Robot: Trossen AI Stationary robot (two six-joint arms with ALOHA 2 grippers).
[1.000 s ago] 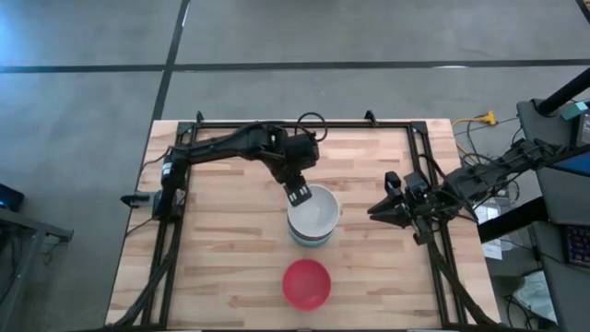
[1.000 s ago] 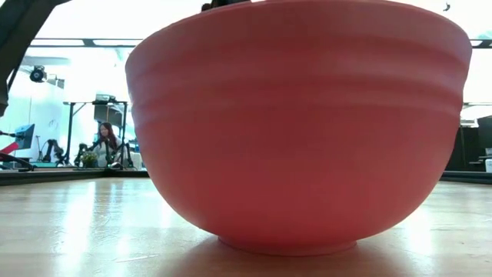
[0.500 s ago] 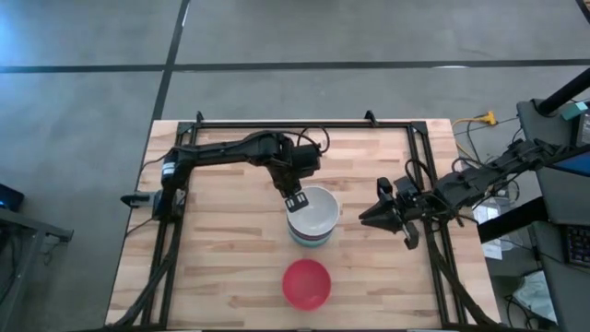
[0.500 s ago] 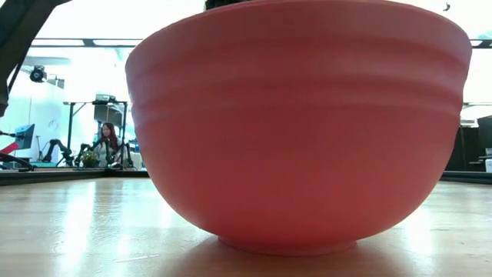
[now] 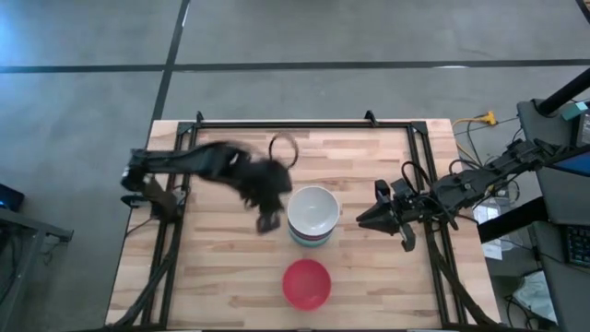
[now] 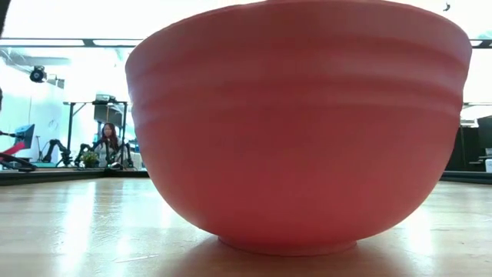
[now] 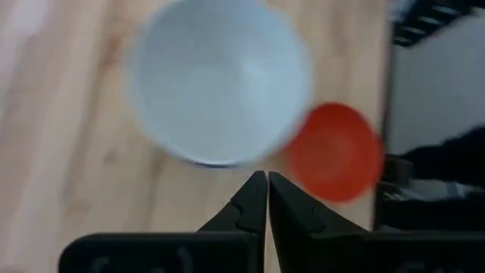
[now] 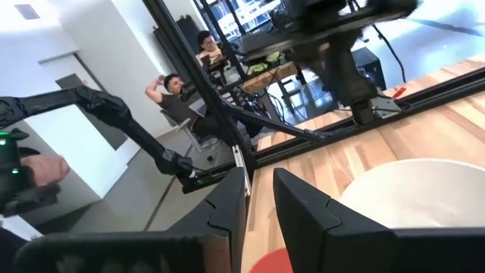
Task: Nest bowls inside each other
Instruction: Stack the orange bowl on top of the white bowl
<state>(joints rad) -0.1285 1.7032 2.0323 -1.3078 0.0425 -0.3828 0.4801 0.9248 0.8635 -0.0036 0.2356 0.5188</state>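
Red plastic-looking bowl is seen alone at six o'clock of the nested stack, topped by a white bowl, at table centre. It is judged light, stiff and smooth, best pinched at the rim. The left gripper, fingers closed and empty, lies at nine o'clock beside the stack; the right gripper, slightly parted, waits at three o'clock.

The top round bowl of the stack was white; the lone round bowl was red; the wooden table was pale brown.
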